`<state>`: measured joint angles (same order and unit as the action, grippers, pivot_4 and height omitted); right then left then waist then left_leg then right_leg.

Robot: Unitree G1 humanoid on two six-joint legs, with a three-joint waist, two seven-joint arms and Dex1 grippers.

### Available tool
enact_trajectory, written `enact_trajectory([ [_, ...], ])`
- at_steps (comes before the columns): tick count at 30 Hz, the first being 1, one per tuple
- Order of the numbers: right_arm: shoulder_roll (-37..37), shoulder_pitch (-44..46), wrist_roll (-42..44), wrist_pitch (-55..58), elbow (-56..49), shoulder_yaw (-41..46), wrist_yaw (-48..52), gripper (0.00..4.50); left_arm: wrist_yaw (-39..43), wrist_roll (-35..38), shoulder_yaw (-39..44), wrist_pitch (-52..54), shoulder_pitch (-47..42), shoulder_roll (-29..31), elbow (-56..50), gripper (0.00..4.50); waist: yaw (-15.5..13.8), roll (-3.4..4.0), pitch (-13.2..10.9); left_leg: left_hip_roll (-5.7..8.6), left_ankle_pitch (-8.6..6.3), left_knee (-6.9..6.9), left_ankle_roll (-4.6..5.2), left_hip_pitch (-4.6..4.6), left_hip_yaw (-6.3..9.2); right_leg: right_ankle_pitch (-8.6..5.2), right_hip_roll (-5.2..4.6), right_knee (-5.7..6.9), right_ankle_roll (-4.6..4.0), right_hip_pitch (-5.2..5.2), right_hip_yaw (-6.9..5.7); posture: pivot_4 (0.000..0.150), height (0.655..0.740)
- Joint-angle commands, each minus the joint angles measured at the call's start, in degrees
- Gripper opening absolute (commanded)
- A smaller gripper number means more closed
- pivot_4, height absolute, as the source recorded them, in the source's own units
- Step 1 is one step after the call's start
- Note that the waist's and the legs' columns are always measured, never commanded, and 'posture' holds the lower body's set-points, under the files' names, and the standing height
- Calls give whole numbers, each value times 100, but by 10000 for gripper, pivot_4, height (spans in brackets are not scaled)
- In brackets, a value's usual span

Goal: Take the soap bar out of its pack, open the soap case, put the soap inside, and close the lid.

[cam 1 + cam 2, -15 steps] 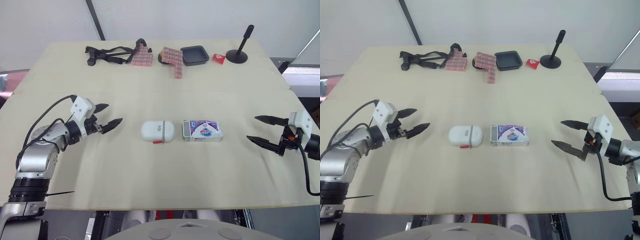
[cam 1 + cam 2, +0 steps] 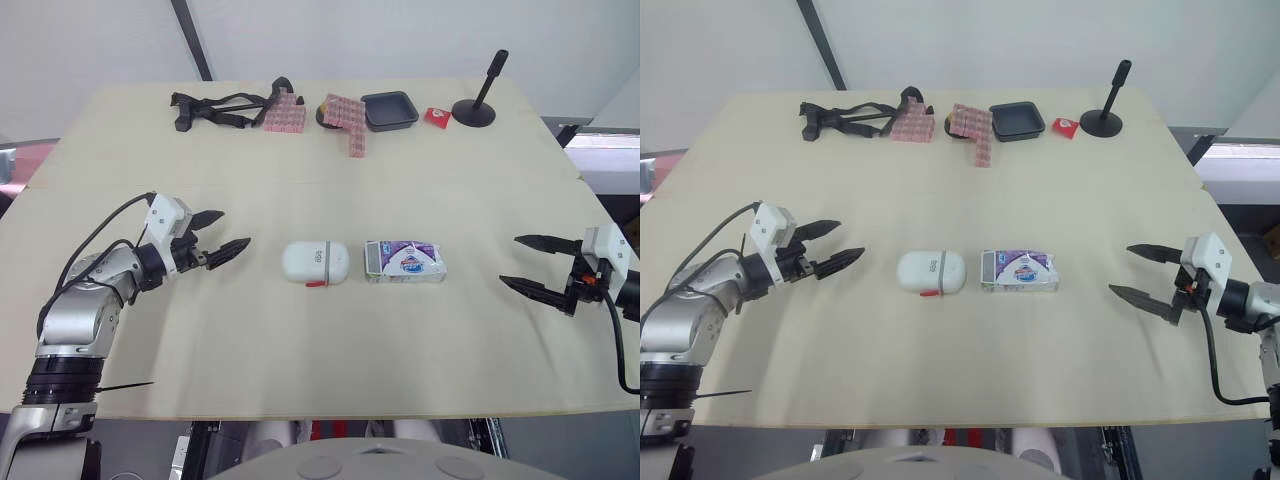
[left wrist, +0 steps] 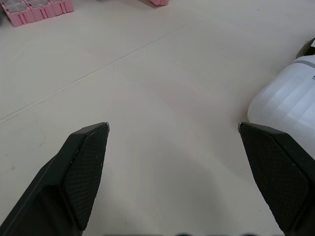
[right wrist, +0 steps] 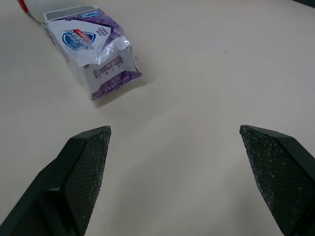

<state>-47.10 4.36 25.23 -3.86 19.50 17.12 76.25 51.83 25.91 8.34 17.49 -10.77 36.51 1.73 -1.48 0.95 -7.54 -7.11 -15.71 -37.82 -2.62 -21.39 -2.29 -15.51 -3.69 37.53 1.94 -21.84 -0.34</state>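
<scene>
A white oval soap case [image 2: 315, 262] with a red latch lies shut at the middle of the table. Just right of it lies the purple and white soap pack [image 2: 404, 262], also seen as the soap pack [image 4: 92, 48] in the right wrist view. My left gripper [image 2: 219, 232] stands open a short way left of the case, whose white edge [image 3: 290, 98] shows beside one finger. My right gripper [image 2: 523, 262] stands open near the table's right edge, well right of the pack, with nothing between its fingers.
Along the far edge lie a black strap tool [image 2: 215, 106], pink boxes [image 2: 285, 114], more pink boxes [image 2: 347, 118], a black tray [image 2: 389, 110], a small red item [image 2: 437, 116] and a black stand [image 2: 480, 100]. Bare tabletop [image 2: 330, 350] spreads in front of the case and pack.
My left gripper has edged slightly right toward the case. My right gripper has drawn back a little toward the right edge. Case and pack lie as before.
</scene>
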Motion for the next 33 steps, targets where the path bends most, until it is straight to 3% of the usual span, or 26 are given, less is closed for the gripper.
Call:
enact_trajectory([
  [1, -99, 66, -11, -202, 98, 94, 104, 45000, 30, 91, 198, -18, -41, 43, -74, 44629, 2, 0, 0, 0, 0, 0, 0, 0, 0, 0, 0, 0, 0, 0, 0, 1500, 7400],
  [8, -387, 432, -323, -583, 172, -192, 443, 45000, 206, 463, 287, 3, -178, -33, -284, 44629, 11, 0, 0, 0, 1, -1, 2, 1, -1, 0, 0, 6, 0, -2, 1, 1500, 7400],
  [12, -617, 951, -294, -112, -134, -515, 675, 45000, 773, 896, 196, 111, -150, 24, -742, 44629, 15, 0, 0, -1, 3, 0, 5, 0, -1, -1, 1, 11, -1, -7, 2, 1500, 7400],
  [21, -638, 1882, -410, 1282, -893, -1567, 918, 45000, 1712, 873, -362, -37, 368, 235, -1684, 44629, -19, -1, 1, -19, 6, 0, 2, -3, -3, -6, 18, 32, -10, -22, 0, 1500, 7400],
  [33, -154, 2614, -802, 1289, -845, -2313, 887, 45000, 1802, 572, -492, -562, 677, 129, -1586, 44629, -16, -1, 1, -31, 20, 0, -23, -3, -15, -19, 25, 70, -33, -39, -1, 1500, 7400],
])
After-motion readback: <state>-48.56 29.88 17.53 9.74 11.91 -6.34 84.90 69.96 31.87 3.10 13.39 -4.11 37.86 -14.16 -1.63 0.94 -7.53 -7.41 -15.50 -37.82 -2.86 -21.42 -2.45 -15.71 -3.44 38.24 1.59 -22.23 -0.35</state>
